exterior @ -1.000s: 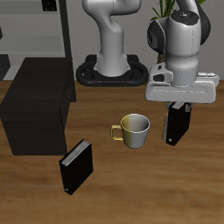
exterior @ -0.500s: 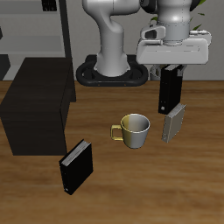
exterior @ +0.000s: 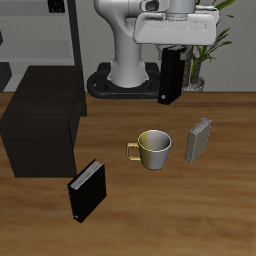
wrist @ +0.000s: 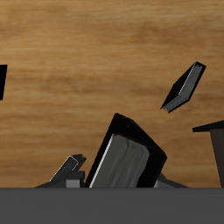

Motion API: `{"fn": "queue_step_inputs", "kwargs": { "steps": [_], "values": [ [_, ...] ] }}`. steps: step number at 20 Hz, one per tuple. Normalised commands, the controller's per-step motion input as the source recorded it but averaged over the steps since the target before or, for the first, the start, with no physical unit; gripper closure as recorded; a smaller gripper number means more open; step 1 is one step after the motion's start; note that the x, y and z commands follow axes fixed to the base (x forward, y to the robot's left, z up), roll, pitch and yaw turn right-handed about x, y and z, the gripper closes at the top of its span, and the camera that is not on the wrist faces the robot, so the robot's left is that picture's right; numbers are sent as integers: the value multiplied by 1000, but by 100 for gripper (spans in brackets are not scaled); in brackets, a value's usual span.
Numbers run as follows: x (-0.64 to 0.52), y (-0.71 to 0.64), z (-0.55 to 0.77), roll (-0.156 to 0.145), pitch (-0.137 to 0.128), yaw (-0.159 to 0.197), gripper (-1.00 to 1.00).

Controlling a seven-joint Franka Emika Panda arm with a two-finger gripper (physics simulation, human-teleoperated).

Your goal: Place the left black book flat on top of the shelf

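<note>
My gripper [exterior: 172,50] is shut on the top of the left black book [exterior: 170,80]. It holds the book upright, high above the table near the robot's base. The book fills the near part of the wrist view [wrist: 129,162]. The shelf [exterior: 45,115], a large matte black box with a flat top, stands apart on the far side of the mug from the gripper. Its top is bare. The second black book [exterior: 87,190] stands near the table's front edge, in front of the shelf, and shows in the wrist view [wrist: 184,86].
A cream mug [exterior: 153,148] stands mid-table below the held book and nearer the front. A grey book [exterior: 200,140] stands upright beside the mug. A potted plant [exterior: 205,60] is behind the gripper. A pale open shelving unit [exterior: 60,35] stands behind the shelf.
The gripper has risen with the black book and carried it back and toward the shelf's side, away from the grey book, which stays standing beside the mug.
</note>
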Motion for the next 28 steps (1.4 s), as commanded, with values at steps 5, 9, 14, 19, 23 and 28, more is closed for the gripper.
{"fn": "queue_step_inputs", "kwargs": {
  "steps": [5,9,14,19,23,28],
  "values": [
    [-94,-562,210,-98,-15,79,100],
    [9,-671,157,-126,-5,47,100],
    [10,-690,153,-129,-13,30,100],
    [56,-779,28,-134,-14,52,100],
    [62,-774,19,-142,4,18,100],
    [-6,-602,12,-103,-19,47,100]
  ]
}}
